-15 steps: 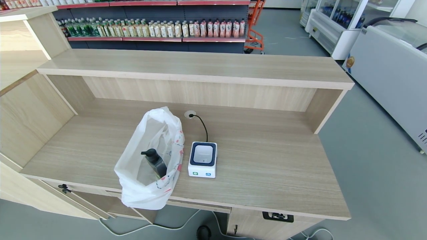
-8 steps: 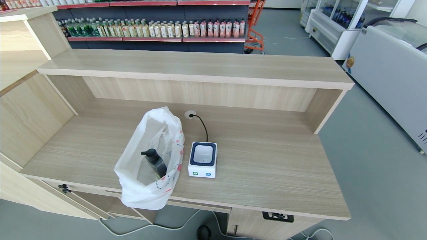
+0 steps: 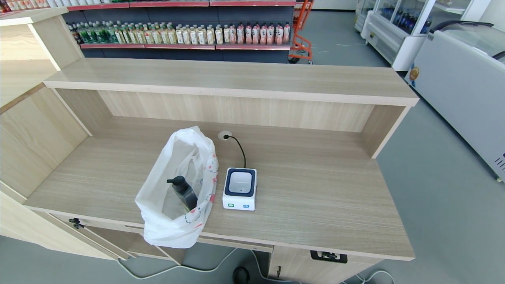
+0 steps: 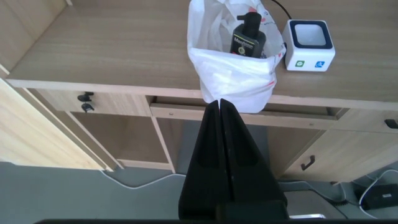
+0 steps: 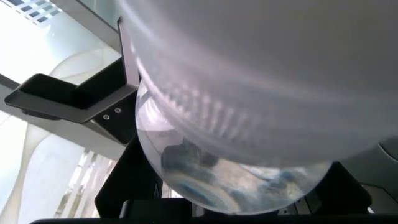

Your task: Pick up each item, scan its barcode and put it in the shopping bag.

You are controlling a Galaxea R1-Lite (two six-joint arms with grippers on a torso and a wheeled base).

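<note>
A white shopping bag (image 3: 173,225) stands open on the wooden counter's front edge, with a black pump bottle (image 3: 184,192) upright inside it. Right beside the bag sits a white barcode scanner (image 3: 239,188) with a dark-rimmed window. In the left wrist view, my left gripper (image 4: 219,104) is shut with nothing in it, above and in front of the counter, pointing at the bag (image 4: 230,81), the pump bottle (image 4: 247,37) and the scanner (image 4: 309,45). My right gripper (image 5: 233,180) is shut on a clear bottle (image 5: 249,74) with a ribbed cap, held close to the camera.
A black cable (image 3: 238,146) runs from the scanner to a hole in the counter (image 3: 315,189). A raised ledge (image 3: 229,79) walls the back and sides. Drawers (image 4: 87,102) lie under the counter. Drink shelves and freezers stand beyond.
</note>
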